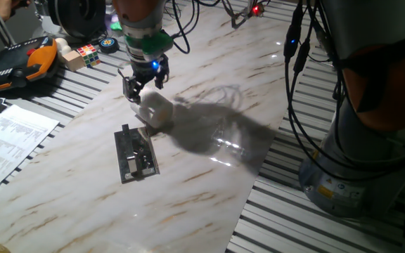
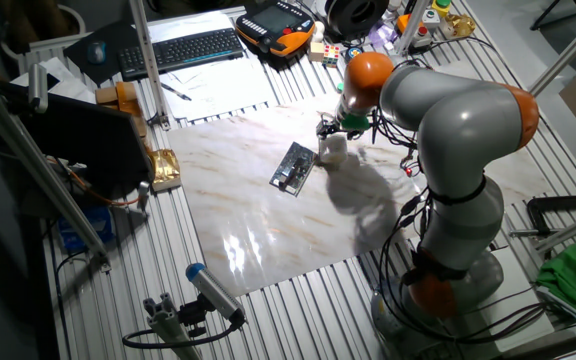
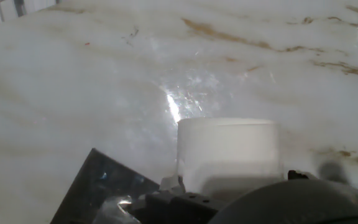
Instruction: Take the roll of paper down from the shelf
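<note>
The roll of paper is a small white cylinder just past the far end of the shelf, a flat dark plate with a silvery bracket lying on the marble board. My gripper is directly over the roll and is open. The fingertips are in view above the roll. In the hand view the roll fills the lower middle, right at the hand, with a corner of the shelf at lower left. In the other fixed view the roll sits beside the shelf.
The marble board lies on a ribbed table. A printed sheet lies at the left. A teach pendant, a colour cube and a tape roll are at the back left. The arm's base stands at the right.
</note>
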`<state>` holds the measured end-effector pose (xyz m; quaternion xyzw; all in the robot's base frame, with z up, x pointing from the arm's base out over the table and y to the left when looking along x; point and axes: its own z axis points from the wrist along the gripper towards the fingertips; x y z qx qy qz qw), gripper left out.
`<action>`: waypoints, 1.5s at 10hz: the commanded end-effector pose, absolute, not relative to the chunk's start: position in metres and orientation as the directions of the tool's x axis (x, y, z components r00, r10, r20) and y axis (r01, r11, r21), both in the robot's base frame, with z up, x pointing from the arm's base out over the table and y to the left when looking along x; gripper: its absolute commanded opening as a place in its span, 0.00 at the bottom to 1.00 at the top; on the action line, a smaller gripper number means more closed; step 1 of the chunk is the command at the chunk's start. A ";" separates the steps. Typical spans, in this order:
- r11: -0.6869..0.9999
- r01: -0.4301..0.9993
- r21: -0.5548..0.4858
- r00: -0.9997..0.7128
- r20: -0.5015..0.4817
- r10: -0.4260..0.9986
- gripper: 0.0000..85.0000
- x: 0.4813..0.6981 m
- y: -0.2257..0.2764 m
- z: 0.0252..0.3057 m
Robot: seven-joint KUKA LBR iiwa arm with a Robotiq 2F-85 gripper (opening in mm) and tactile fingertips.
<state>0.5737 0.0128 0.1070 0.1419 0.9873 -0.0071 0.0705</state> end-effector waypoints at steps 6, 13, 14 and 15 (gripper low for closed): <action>0.953 0.301 0.010 -0.948 -0.100 0.301 0.45 0.568 0.047 0.191; 0.949 0.302 0.087 -0.952 -0.032 0.306 0.01 0.547 0.075 0.239; 0.954 0.292 0.070 -0.955 -0.029 0.295 0.01 0.544 0.076 0.244; 0.958 0.284 0.048 -0.958 -0.026 0.285 0.01 0.540 0.079 0.248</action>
